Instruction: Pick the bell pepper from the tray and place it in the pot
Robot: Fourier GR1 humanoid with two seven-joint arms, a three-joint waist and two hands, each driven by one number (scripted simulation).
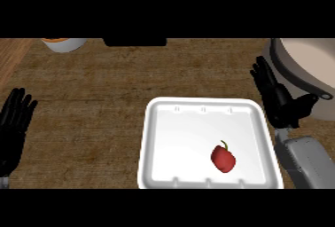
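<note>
Lying nearest the view's lower edge, the white tray point(209, 146) is sitting on the brown bench point(91, 102), and the red bell pepper point(223, 158) is resting inside it toward the tray's 5 o'clock corner, stem pointing toward 12 o'clock. At 3 o'clock, the right robot hand point(278, 99) is hovering between tray and pot point(307, 75), fingers close together, holding nothing. At 9 o'clock, the left robot hand point(14, 119) is resting open, fingers up. At 11 o'clock, a pale bowl point(63, 43) is sitting at the bench's far edge.
</note>
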